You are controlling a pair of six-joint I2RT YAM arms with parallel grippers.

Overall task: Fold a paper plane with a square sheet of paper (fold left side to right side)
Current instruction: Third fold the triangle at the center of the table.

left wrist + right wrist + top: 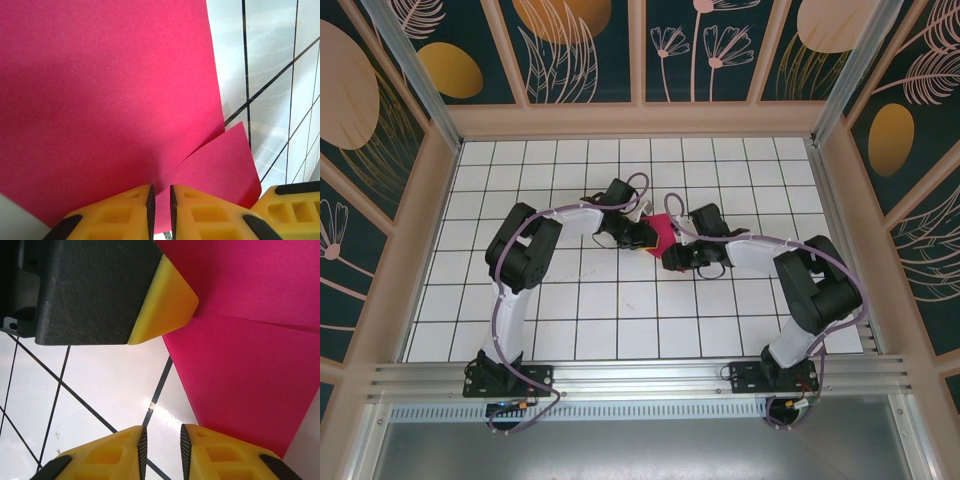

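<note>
Fold step underway: left gripper (161, 210) apparently pinches paper (658, 236); right gripper (161, 452) partly open, empty; next, align edges.

matt magenta square sheet of paper (100, 100); glossy white tiled table (100, 400); yellow plastic jaws with ribbed black pads.

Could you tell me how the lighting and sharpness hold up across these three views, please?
Top external: even, sharp light on the white table. Left wrist: a soft shadow darkens the lower part of the pink paper, and pale streaks of glare cross the tiles. Right wrist: a small bright glare spot on a grid line; the yellow fingertips look slightly soft.
</note>
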